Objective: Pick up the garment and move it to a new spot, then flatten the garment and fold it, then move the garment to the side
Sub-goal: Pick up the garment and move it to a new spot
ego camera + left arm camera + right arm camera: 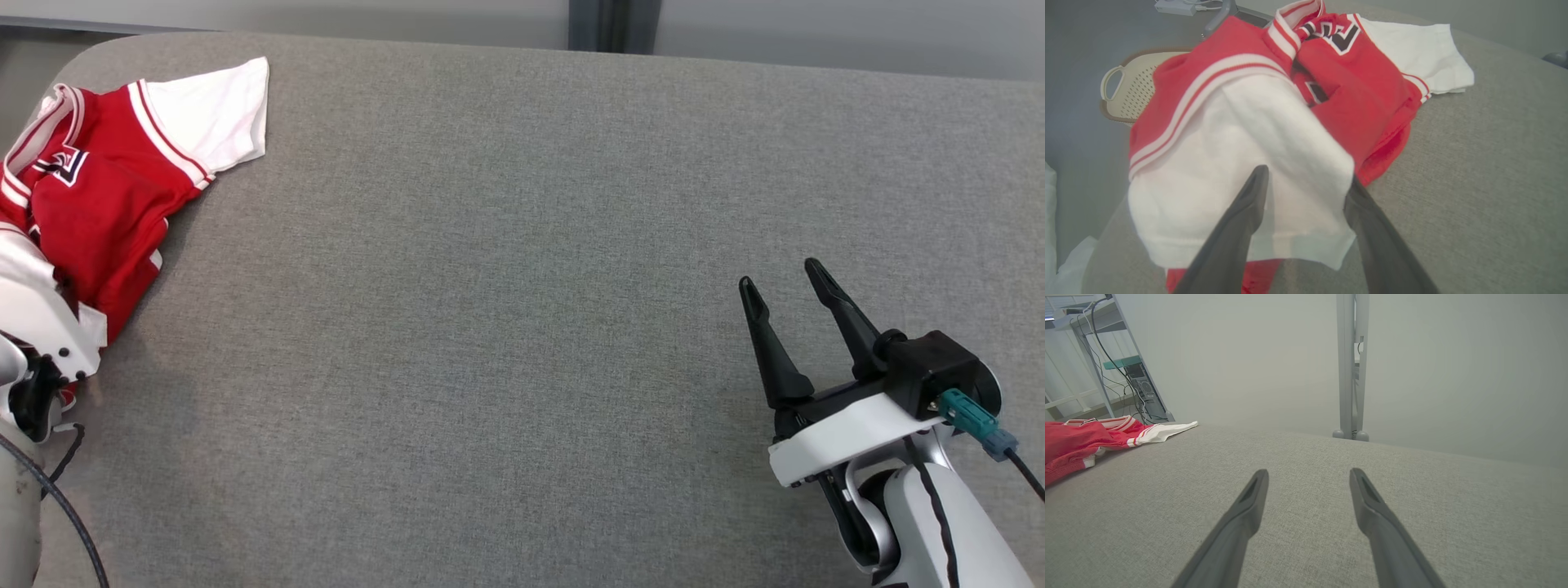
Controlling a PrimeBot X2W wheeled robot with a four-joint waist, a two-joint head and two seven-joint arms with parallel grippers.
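To lift the red-and-white jersey (pixel 1367 98) cleanly, the left gripper (pixel 1306 175) should push deeper onto the white sleeve (pixel 1241 134) before closing, taking both layers so nothing slips. Its jaws stand wide and unclamped astride the sleeve's hem, which drapes over one fingertip. The right gripper (pixel 780 273) gapes empty above the grey table (pixel 490 327), with the jersey well off to its left.

From our head we are looking down at the desk (pixel 522 327); both wrists are looking low along it, the left close, all sharing the garment (pixel 1372 102).
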